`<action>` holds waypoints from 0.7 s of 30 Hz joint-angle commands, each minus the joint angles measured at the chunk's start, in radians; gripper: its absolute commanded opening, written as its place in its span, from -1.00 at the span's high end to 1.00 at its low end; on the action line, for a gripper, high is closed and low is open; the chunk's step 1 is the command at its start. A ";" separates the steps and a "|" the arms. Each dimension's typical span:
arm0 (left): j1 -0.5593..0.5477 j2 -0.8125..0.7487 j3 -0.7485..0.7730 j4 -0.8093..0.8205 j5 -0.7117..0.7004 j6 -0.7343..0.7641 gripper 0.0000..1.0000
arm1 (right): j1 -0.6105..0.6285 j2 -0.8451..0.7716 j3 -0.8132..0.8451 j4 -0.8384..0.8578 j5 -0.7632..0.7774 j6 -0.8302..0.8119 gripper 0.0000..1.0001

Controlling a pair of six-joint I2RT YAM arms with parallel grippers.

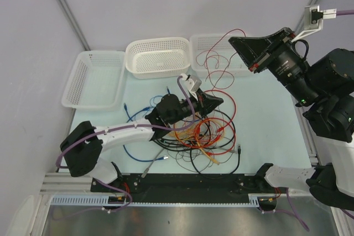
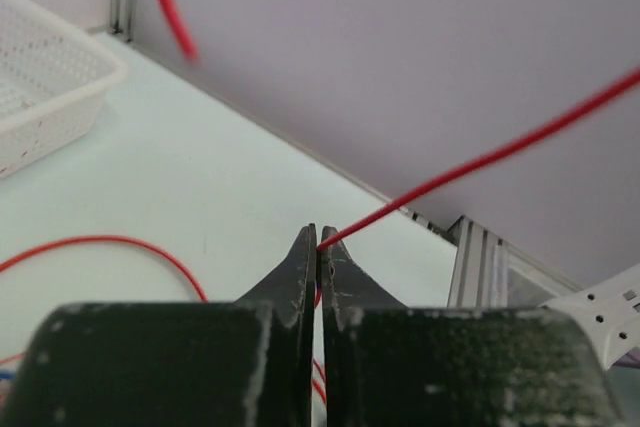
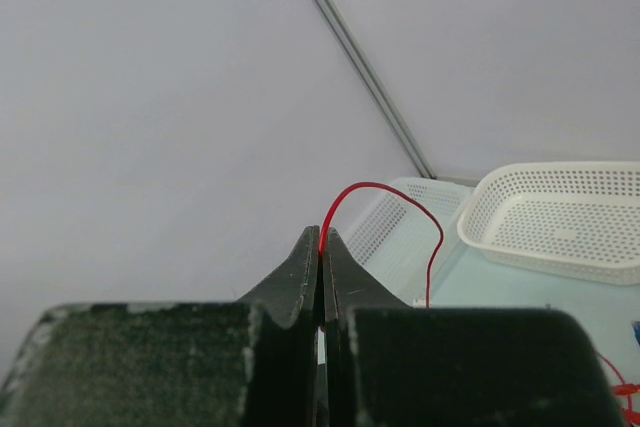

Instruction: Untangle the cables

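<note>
The cables (image 1: 202, 134) lie in a tangled heap of red, orange, black and blue wires at the table's middle. My left gripper (image 1: 220, 101) sits at the heap's far side, well above the table. Its jaws (image 2: 318, 240) are shut on a red cable (image 2: 480, 162) that runs taut up and to the right. My right gripper (image 1: 232, 41) is raised above the back right basket. It (image 3: 322, 237) is shut on the red cable (image 3: 400, 193), which arcs out of the tips and drops down.
Three white perforated baskets stand along the back: left (image 1: 72, 89), middle (image 1: 157, 41) and right (image 1: 193, 53). A blue cable (image 1: 133, 115) trails left of the heap. A black rail (image 1: 188, 182) with the arm bases runs along the near edge.
</note>
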 commanded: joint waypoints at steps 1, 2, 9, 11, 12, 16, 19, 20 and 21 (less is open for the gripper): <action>-0.002 -0.112 0.046 -0.196 -0.067 0.063 1.00 | 0.002 -0.068 -0.032 0.010 0.062 -0.026 1.00; 0.000 -0.164 0.054 -0.326 -0.080 0.078 1.00 | 0.002 -0.081 -0.050 0.011 0.082 -0.038 1.00; 0.015 -0.449 0.032 -0.695 -0.203 0.133 1.00 | 0.002 -0.220 -0.292 0.021 0.248 -0.064 1.00; 0.023 -0.507 0.038 -0.791 -0.264 0.133 1.00 | 0.002 -0.258 -0.348 0.031 0.248 -0.067 0.92; 0.026 -0.552 0.049 -0.820 -0.285 0.133 1.00 | 0.002 -0.268 -0.369 0.033 0.246 -0.067 0.53; 0.051 -0.559 0.216 -1.009 -0.313 0.146 1.00 | 0.002 -0.280 -0.457 0.018 0.223 -0.063 -0.23; 0.055 -0.492 0.385 -1.125 -0.309 0.156 1.00 | 0.002 -0.273 -0.492 0.027 0.185 -0.063 -0.47; 0.057 -0.473 0.425 -1.152 -0.304 0.156 1.00 | 0.002 -0.263 -0.500 0.031 0.150 -0.064 -0.54; 0.058 -0.449 0.502 -1.172 -0.296 0.156 1.00 | 0.002 -0.259 -0.508 0.040 0.130 -0.069 -0.57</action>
